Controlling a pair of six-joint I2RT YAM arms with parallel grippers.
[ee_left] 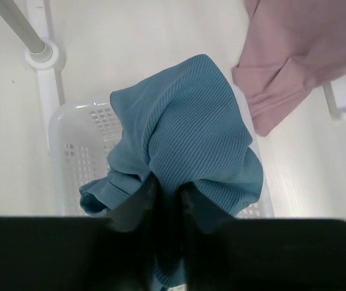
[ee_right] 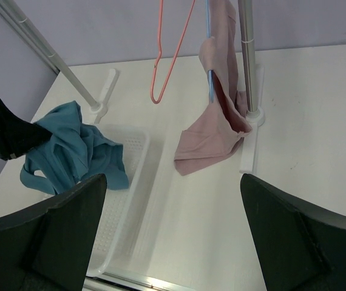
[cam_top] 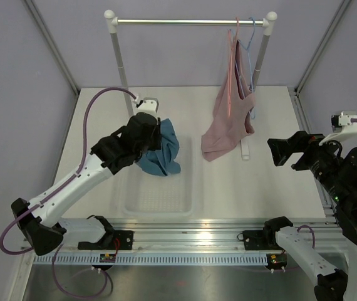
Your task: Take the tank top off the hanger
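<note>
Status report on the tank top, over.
Left gripper shut on tank top, held over basket. Right gripper open, empty. Hanger bare on rail. Nothing blocking.

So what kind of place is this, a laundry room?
Probably a robot test lab, not a home. A left arm and right arm are bolted to a white table, with plain walls boxing in a little clothes rail.

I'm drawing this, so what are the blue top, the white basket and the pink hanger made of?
The tank top: soft ribbed knit fabric, matte; fine ribs and folds show. The basket: likely white plastic, glossy, moulded grid holes. The hanger: thin, smooth, salmon-pink; coated wire or plastic, cannot tell.
</note>
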